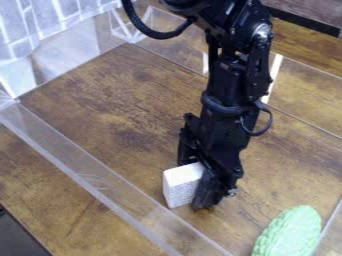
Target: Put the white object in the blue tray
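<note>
Single camera view of the grasp stage. The black robot arm (230, 90) reaches steeply down to the wooden bench (107, 90), and its gripper (203, 182) stands at the right side of the white object (181, 184). The jaws sit low against the block, touching or nearly touching its right end; whether they are spread around it or already pressed onto it cannot be told, because the dark fingers merge with the block's shadowed side.

The white object rests flat on the bench, near the front clear plastic wall (80, 165) of the enclosure. It is a small brick-shaped block, pale and speckled, with a rough, foam-like surface; its top face and its two faces toward the camera are visible. A bumpy green oval object (287, 234) lies well apart, at the lower right. No blue tray appears in this view.

For a sound grasp, the jaws should probably straddle the block across its narrow width, centred along its length, and close squarely on opposite faces. The soft-looking surface suggests gentle pressure suffices. The lift is best kept vertical, clear of the plastic wall, before any travel toward the tray.
</note>
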You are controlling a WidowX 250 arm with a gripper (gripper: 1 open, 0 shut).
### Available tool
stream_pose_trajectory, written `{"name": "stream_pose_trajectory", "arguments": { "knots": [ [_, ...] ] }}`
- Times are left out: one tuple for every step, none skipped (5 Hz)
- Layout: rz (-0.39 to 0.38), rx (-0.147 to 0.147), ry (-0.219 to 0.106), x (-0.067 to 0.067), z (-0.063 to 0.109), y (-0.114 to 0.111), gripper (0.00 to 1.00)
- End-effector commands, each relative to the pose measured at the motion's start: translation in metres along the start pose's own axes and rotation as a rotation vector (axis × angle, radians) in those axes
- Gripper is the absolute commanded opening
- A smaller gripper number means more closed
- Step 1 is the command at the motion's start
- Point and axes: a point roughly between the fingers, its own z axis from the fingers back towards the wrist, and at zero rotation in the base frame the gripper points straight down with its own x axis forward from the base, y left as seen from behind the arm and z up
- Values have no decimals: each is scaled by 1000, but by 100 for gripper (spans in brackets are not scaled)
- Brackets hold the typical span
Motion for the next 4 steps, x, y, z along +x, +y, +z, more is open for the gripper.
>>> {"name": "stream_pose_trajectory", "arguments": {
  "knots": [
    [23, 11, -77, -1, 20, 4, 0],
    [31, 8, -83, -3, 19, 4, 0],
    [39, 8, -87, -5, 17, 4, 0],
    [44, 10, -89, -6, 16, 4, 0]
  ]
}}
